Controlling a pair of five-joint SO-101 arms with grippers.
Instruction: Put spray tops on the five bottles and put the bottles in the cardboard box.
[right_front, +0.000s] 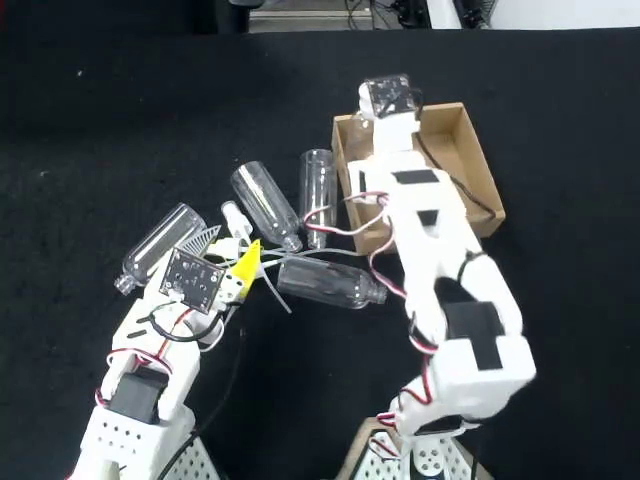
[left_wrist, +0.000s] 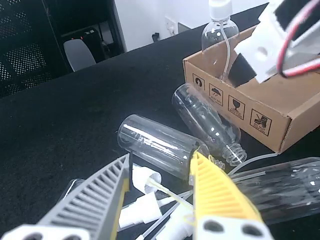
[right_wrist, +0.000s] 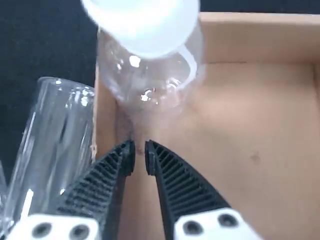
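Observation:
A clear bottle with a white spray top (right_wrist: 145, 50) stands in a corner of the cardboard box (right_front: 470, 160), also seen as the capped bottle (left_wrist: 220, 30). My right gripper (right_wrist: 139, 150) hangs over the box floor just short of that bottle, shut with nothing between its fingers. Several uncapped bottles lie on the black table: one (right_front: 160, 245) at the left, two (right_front: 265, 205) (right_front: 318, 195) beside the box, one (right_front: 330, 282) nearer the arms. My left gripper (left_wrist: 160, 160) is open over loose white spray tops (left_wrist: 145, 200).
The box (left_wrist: 240, 100) sits at the table's far right, with the right arm (right_front: 440, 260) stretched across to it. The lying bottles (left_wrist: 160, 142) (left_wrist: 205, 120) crowd the space between the left gripper and the box. Black table stretches away at the far left.

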